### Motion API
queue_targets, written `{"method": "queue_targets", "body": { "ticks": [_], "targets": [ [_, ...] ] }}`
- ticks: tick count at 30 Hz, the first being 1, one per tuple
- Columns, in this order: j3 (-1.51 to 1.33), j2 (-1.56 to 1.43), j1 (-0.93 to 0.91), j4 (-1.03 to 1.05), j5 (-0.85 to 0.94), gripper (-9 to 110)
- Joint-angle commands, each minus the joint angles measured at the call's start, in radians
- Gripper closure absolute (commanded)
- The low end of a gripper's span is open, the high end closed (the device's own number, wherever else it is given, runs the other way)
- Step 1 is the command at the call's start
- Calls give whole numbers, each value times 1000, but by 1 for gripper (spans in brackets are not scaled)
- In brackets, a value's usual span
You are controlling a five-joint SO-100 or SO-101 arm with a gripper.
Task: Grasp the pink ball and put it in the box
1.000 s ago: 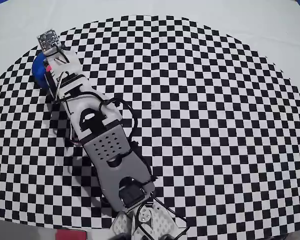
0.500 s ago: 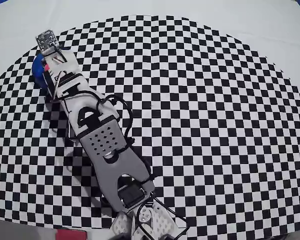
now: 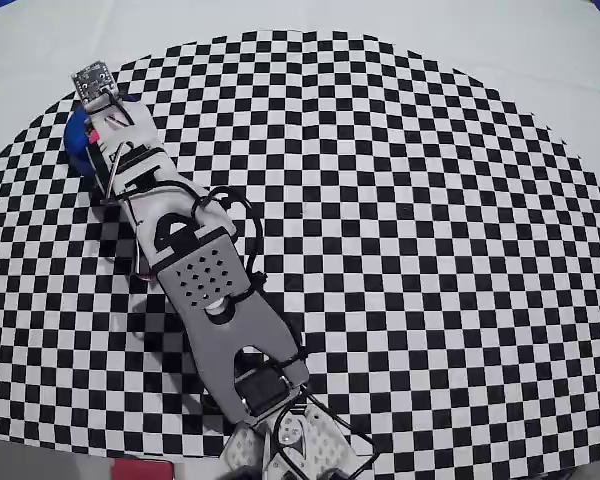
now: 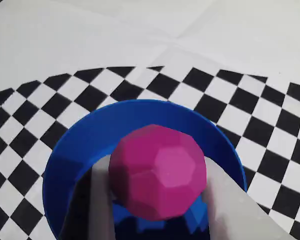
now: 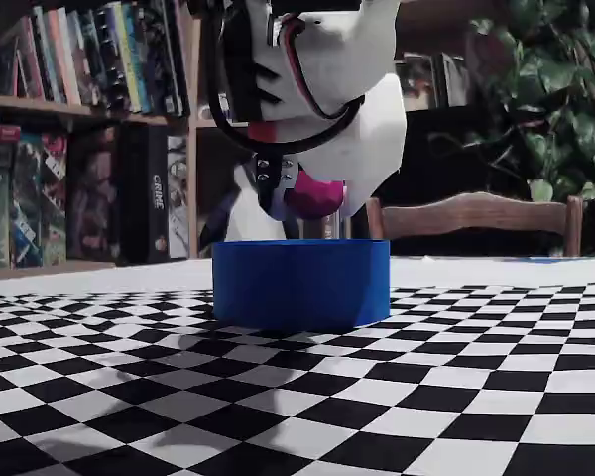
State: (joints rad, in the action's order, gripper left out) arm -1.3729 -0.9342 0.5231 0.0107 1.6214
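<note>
The pink ball (image 4: 157, 172) is a faceted magenta sphere pinched between my gripper's (image 4: 159, 169) two pale fingers (image 4: 99, 200). It hangs just above the open mouth of the box (image 4: 85, 135), a round bright-blue container with low walls. In the fixed view the ball (image 5: 314, 195) sits a little above the rim of the box (image 5: 300, 283), clear of it. In the overhead view the arm's wrist covers most of the box (image 3: 74, 140) at the mat's far left, and the jaws are hidden beneath it.
A black-and-white checkered mat (image 3: 430, 250) lies on a white cloth. A flat pink-red object (image 3: 140, 468) shows at the bottom edge near the arm's base. In the fixed view a bookshelf (image 5: 79, 119), a chair back (image 5: 476, 213) and a plant (image 5: 555, 89) stand behind the table.
The arm has crept slightly toward the upper left over the box. The ball stays held between the fingers.
</note>
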Motion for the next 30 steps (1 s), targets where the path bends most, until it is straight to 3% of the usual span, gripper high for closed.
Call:
{"method": "queue_targets", "body": {
  "ticks": [1,28,30],
  "targets": [
    [49,-3,6,3,-9,101],
    [63,12,14,0,-9,101],
    [63,14,15,-2,-9,95]
  ]
}}
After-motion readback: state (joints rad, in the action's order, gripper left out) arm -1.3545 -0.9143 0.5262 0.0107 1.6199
